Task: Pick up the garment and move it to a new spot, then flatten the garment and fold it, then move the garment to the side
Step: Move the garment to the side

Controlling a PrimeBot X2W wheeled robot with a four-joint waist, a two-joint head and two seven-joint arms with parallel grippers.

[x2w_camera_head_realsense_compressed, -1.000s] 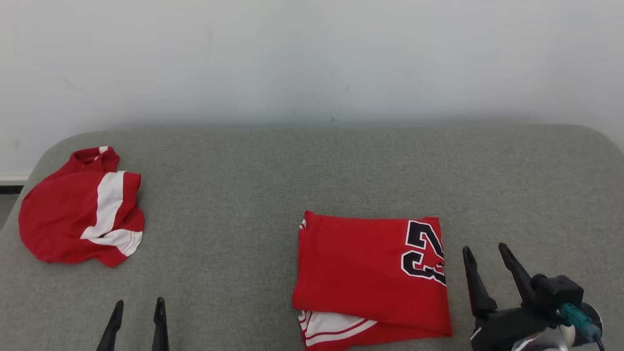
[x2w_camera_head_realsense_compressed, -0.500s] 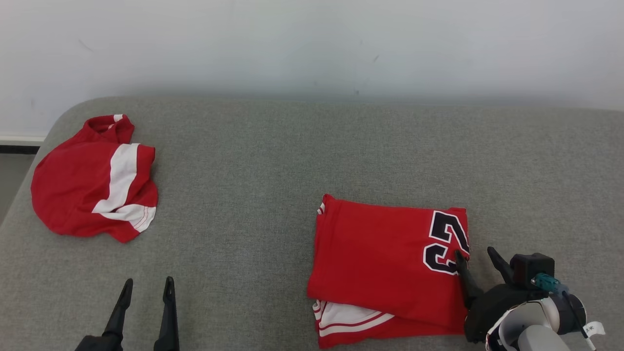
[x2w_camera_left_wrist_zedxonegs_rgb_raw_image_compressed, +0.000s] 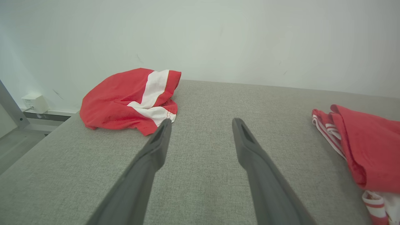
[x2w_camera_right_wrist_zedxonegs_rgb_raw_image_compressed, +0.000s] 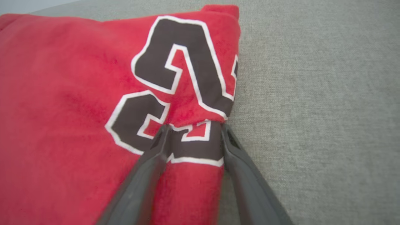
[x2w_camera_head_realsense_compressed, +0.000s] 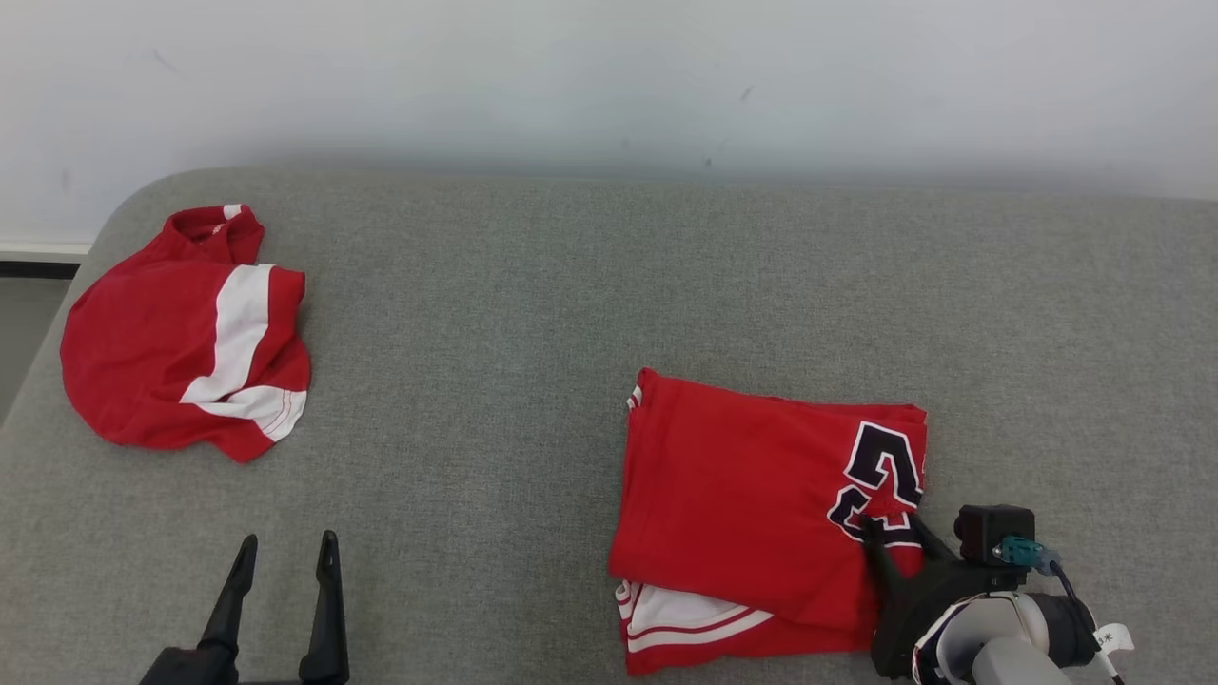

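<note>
Pinching folded jersey [x2w_camera_right_wrist_zedxonegs_rgb_raw_image_compressed: 78, 93] edge between right fingers [x2w_camera_right_wrist_zedxonegs_rgb_raw_image_compressed: 148, 165], left fingers [x2w_camera_left_wrist_zedxonegs_rgb_raw_image_compressed: 154, 153] spread apart over grey cushion [x2w_camera_head_realsense_compressed: 571, 285]

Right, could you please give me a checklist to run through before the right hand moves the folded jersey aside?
1. Right hand astride the folded jersey's right edge, cloth bunched between its fingers: ok.
2. Every folded layer caught in that grip: cannot tell.
3. Fold square: not ok; the striped lower layer pokes out at the near edge.
4. Left hand open and apart from the jersey: ok.
5. Crumpled garment well away, at the left end of the table: ok.
</note>
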